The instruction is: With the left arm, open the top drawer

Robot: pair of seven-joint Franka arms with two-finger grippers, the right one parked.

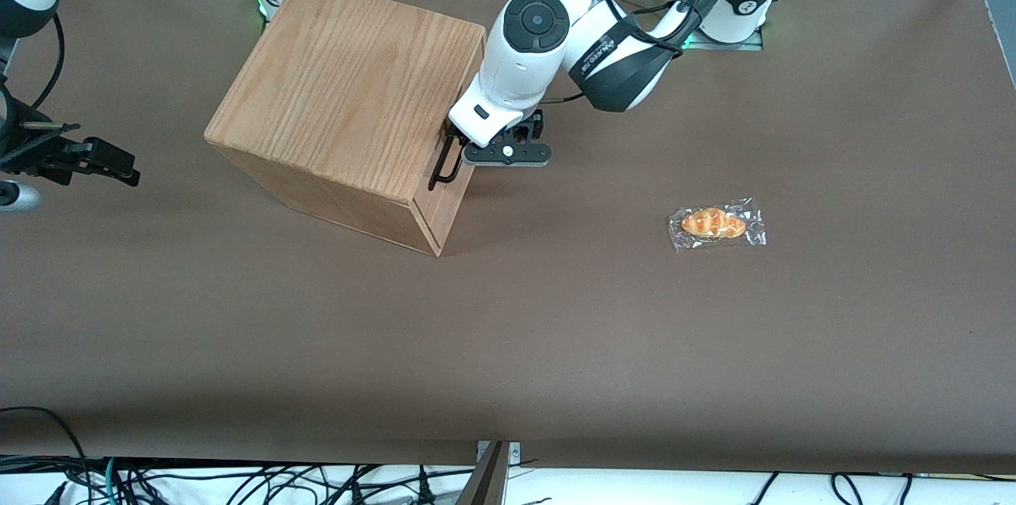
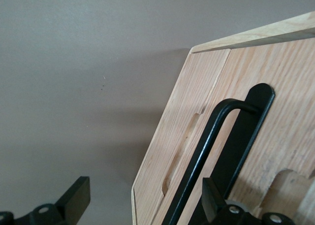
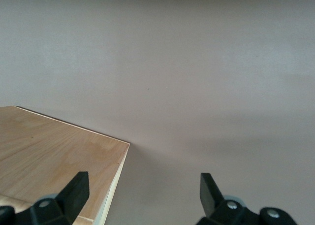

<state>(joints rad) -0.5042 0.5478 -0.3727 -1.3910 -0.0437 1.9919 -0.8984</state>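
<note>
Left arm [image 1: 556, 36] is reaching down to the front face of the oak-grain cabinet [image 1: 349, 92], which sits on the brown desk [image 1: 556, 346] toward the parked arm's end, turned at an angle to the front camera.

Gripper [image 1: 459, 154] is at the cabinet front, right by the black bar handle [image 1: 444, 165] of the top drawer [image 2: 275, 102]. Its fingers are spread wide — one finger [image 2: 214, 198] sits against the handle [image 2: 206, 151], the other finger [image 2: 74, 198] hangs out over bare desk, well apart from the cabinet. Nothing is clamped between them.

Top drawer looks closed — its front lies flush with the cabinet face, only thin seams showing around it.

A wrapped bread roll [image 1: 717, 224] lies on the desk toward the working arm's end, well apart from the cabinet and nearer the front camera.
</note>
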